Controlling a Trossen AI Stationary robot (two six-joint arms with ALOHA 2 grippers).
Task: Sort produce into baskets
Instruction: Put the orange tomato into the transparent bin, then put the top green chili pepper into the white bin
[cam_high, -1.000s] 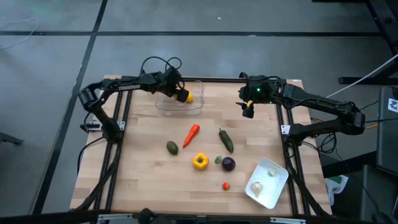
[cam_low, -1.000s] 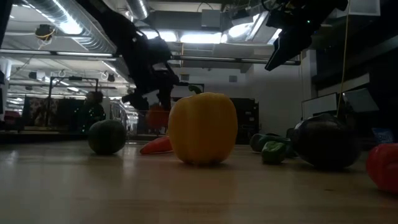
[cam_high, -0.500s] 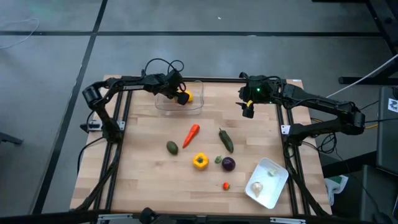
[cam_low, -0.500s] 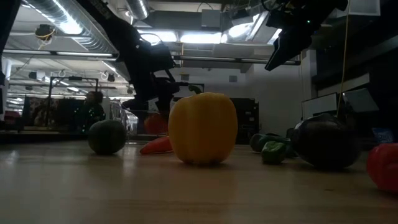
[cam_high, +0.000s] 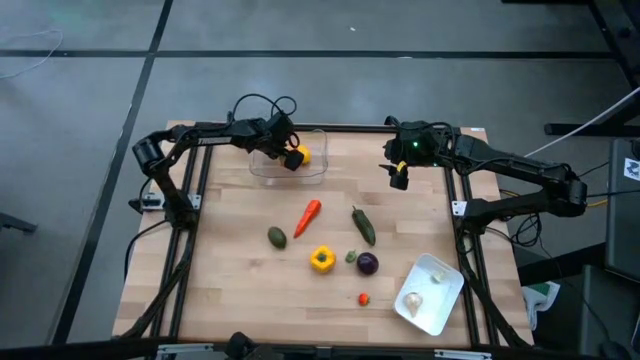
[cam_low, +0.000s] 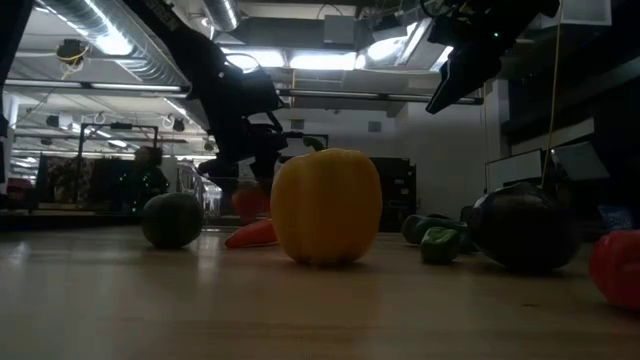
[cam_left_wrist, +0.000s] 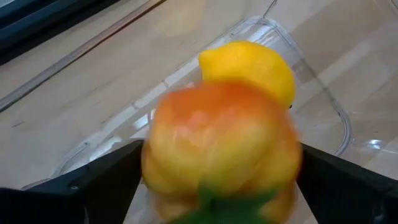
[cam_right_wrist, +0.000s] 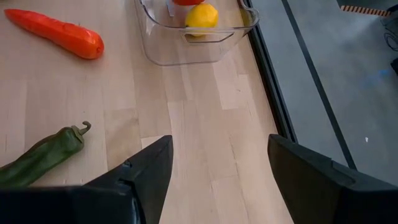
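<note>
My left gripper (cam_high: 290, 158) is over the clear tub (cam_high: 262, 172) at the table's far side, open around an orange tomato (cam_left_wrist: 221, 143). A yellow lemon (cam_left_wrist: 249, 65) lies in the tub just beyond the tomato. My right gripper (cam_high: 398, 178) hangs open and empty above the far right of the table; it also shows in the right wrist view (cam_right_wrist: 217, 180). On the boards lie a red carrot (cam_high: 309, 214), three green pieces (cam_high: 277, 237) (cam_high: 363, 226), a yellow pepper (cam_high: 321, 259), a purple ball (cam_high: 368, 264) and a small red piece (cam_high: 364, 298). My left gripper is letting go of the orange tomato between its two fingers, one finger on each side (cam_left_wrist: 155, 168). The fingers slant down into the tub from the table's left. The green stalk end (cam_left_wrist: 230, 199) faces the wrist. The tomato (cam_low: 250, 200) is low inside the tub; whether it rests on the tub's floor I cannot tell.
A white tray (cam_high: 445, 305) with a white garlic (cam_high: 412, 301) stands at the near right corner. A small green piece (cam_high: 351, 257) lies between the yellow pepper and the purple ball. There are bare boards at the near left.
My left gripper has opened wider around the orange tomato, which now sits lower, beside the lemon. My right gripper has kept still.
</note>
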